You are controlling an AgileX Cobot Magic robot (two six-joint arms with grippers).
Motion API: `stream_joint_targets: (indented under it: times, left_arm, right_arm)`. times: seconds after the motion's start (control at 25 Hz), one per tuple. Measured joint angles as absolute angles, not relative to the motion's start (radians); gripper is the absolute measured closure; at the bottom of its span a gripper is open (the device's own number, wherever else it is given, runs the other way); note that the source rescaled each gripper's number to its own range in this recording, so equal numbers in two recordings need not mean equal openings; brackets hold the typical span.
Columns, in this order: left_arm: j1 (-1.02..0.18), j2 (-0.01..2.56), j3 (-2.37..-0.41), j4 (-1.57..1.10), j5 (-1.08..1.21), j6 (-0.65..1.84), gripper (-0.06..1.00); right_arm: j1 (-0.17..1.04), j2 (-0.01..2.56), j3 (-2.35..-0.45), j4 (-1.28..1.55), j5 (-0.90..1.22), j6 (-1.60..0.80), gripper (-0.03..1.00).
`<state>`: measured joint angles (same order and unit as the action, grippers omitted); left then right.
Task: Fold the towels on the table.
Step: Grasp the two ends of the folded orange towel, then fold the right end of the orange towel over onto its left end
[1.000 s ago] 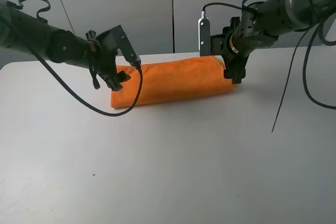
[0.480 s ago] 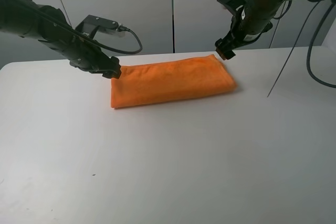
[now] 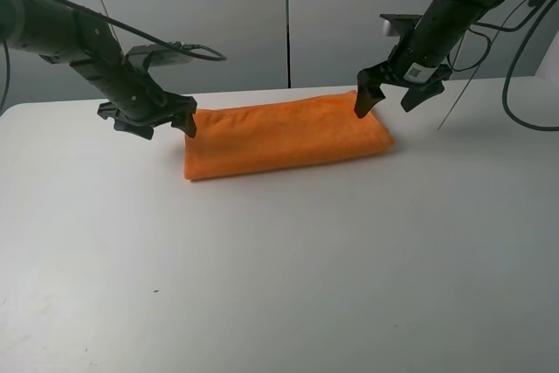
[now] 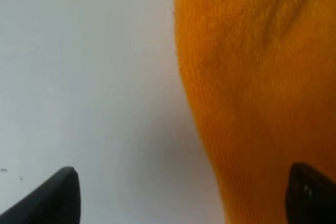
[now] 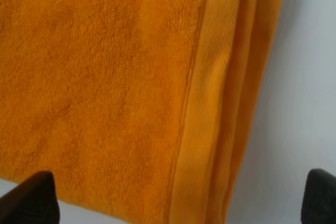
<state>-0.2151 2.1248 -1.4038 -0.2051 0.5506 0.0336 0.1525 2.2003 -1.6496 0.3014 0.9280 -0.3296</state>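
Table (image 3: 279, 286) comes first, white and smooth, and it runs wide from the near edge to the far edge. Farther back, close to the far edge and about halfway between the left and right edges, lies the orange towel (image 3: 279, 137). It is folded into a long, flat bundle, and its long side runs along the far edge. The left claw (image 3: 157, 124) hangs at the left end of the towel with its two black fingers spread wide apart and nothing between them. In the left wrist view the left claw (image 4: 184, 200) has one finger over the bare table and the other over the fuzzy towel (image 4: 252, 77). The right claw (image 3: 384, 107) hangs over the right end of the towel, also spread wide and holding nothing. In the right wrist view the towel (image 5: 105, 77) shows a few layers stacked at its end, and the right claw (image 5: 176, 198) has its fingers far apart. Behind the table stands a grey wall (image 3: 218, 24).
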Motion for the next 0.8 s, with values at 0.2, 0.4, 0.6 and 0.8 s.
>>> stream_joint_targets:
  times: [0.2, 0.4, 0.6, 0.8]
  left_arm:
    - [-0.215, 2.169, -1.428, -0.256, 0.555, 0.032, -0.05]
    - [-0.217, 2.209, -1.429, -0.263, 0.555, 0.032, -0.05]
    - [-0.217, 2.221, -1.437, -0.261, 0.553, 0.032, -0.05]
    - [-0.217, 2.23, -1.44, -0.254, 0.553, 0.032, -0.05]
  right_arm:
    - [0.152, 2.23, -1.672, 0.33, 0.924, -0.332, -0.03]
    - [0.145, 2.291, -1.737, 0.382, 0.947, -0.332, -0.03]
    - [0.128, 2.335, -1.771, 0.384, 0.965, -0.328, -0.03]
    - [0.073, 2.36, -1.771, 0.438, 0.971, -0.355, -0.03]
